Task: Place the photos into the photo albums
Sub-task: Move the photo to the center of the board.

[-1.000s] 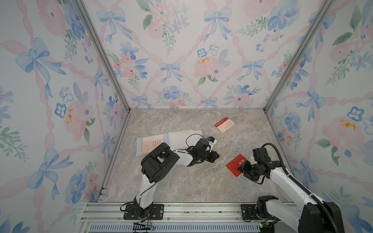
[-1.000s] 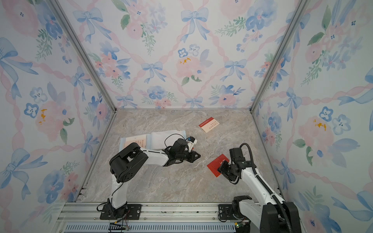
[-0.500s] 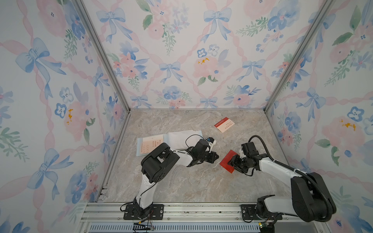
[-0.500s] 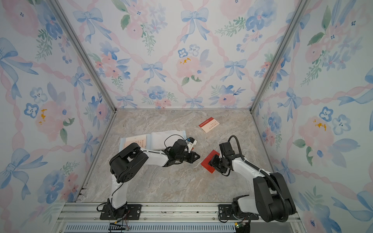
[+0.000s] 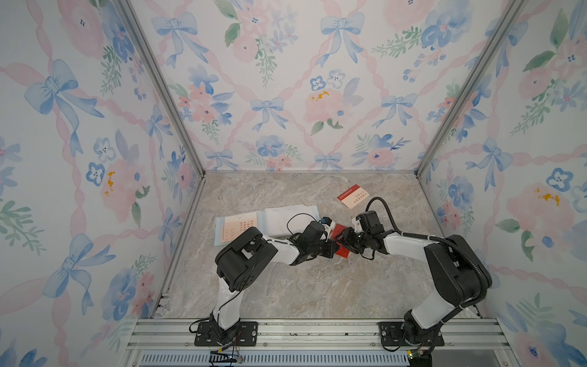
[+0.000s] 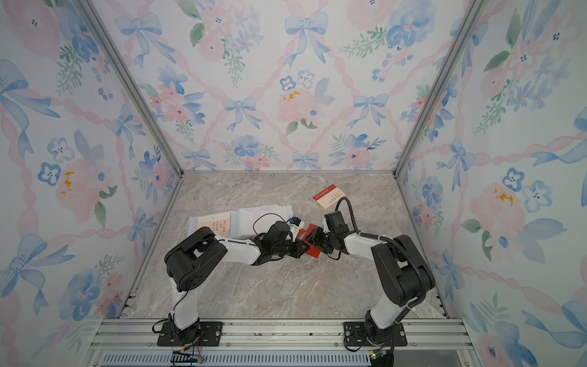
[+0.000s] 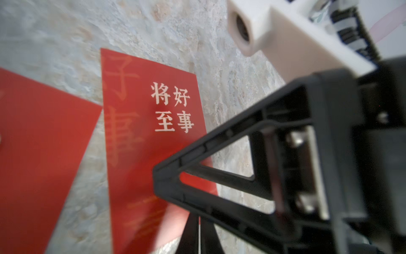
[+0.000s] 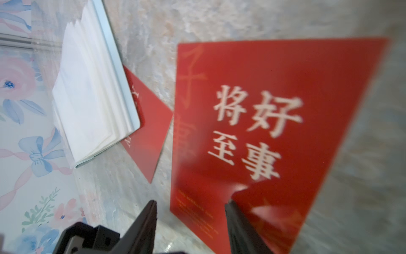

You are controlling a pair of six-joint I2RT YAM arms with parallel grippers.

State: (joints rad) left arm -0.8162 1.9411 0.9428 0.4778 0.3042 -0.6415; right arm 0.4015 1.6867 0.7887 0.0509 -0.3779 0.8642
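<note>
The red card (image 8: pixel 263 105) printed with pale Chinese characters lies flat on the marble table (image 8: pixel 219 19), spread out just ahead of the right gripper (image 8: pixel 191 204). That gripper's jaws stand about half apart with nothing pinched between them. One finger (image 8: pixel 237 224) rests on the card's near corner, where the edge looks slightly curled, and the other finger (image 8: pixel 145 220) hangs over bare table beside it. I read this as pinning or sliding the card, since a thin card lying flat offers no edge to grasp. The left gripper (image 7: pixel 198 235) meets it from the opposite side with jaws closed, tips at the same card's edge. Whether they nip it I cannot tell; likely it is there to lift or take over that edge. Past the right gripper's free finger lies a second red card (image 8: pixel 149 132), one edge seemingly under the open album (image 8: pixel 92 88), whose white sleeves fan upward ready for loading. In a top view a sleeved cream card (image 5: pixel 236 227) shows in the page behind the left gripper, and a loose cream card (image 5: pixel 353 196) lies apart behind the right gripper.
</note>
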